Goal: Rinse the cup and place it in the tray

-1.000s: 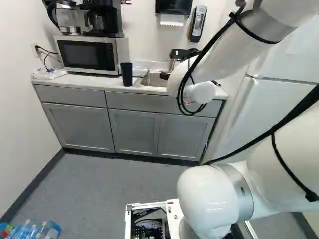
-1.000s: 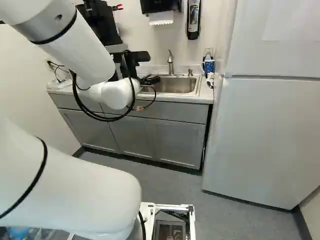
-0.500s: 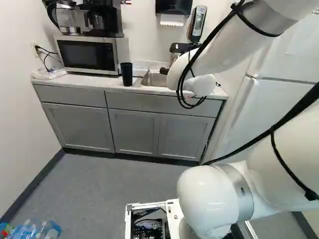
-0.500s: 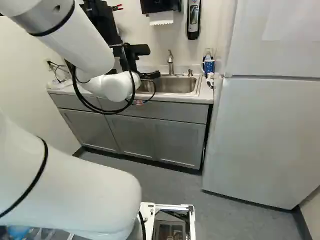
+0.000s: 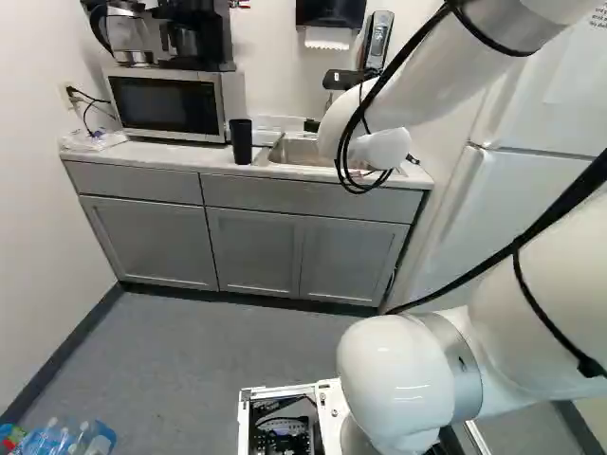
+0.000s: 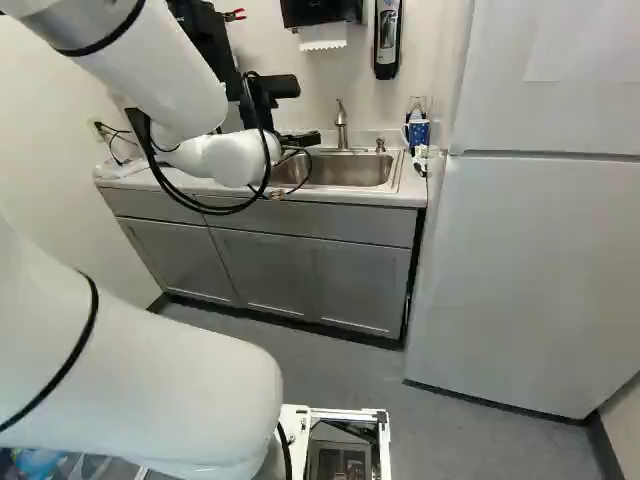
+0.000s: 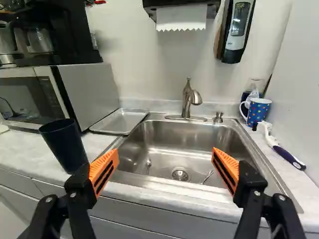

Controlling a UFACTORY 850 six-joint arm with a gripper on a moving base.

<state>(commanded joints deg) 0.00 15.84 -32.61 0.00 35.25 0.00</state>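
Partly hidden by the wrist, the gripper (image 6: 299, 139) is over the counter near the sink's left part in the right base view. In the wrist view the gripper (image 7: 166, 155) is open, nothing between its orange pads, facing the sink (image 7: 199, 137). A dark cup (image 7: 65, 143) stands upright on the counter, outside the fingers and just beyond one of them; the left base view shows this cup (image 5: 241, 140) beside the microwave. An empty metal tray (image 7: 119, 121) lies between microwave and sink. The faucet (image 7: 187, 102) rises behind the basin.
Against the tray's left side stands the microwave (image 7: 87, 92), a coffee maker (image 5: 175, 36) above it. Across the sink are a blue dotted mug (image 7: 258, 110) and a brush (image 7: 284, 152). A soap dispenser (image 6: 387, 38) hangs on the wall; the fridge (image 6: 530, 280) stands beside the counter.
The wrist and gripper have risen in both base views, and in the left one they have shifted a little toward the microwave. Base, cup and tray have not moved.
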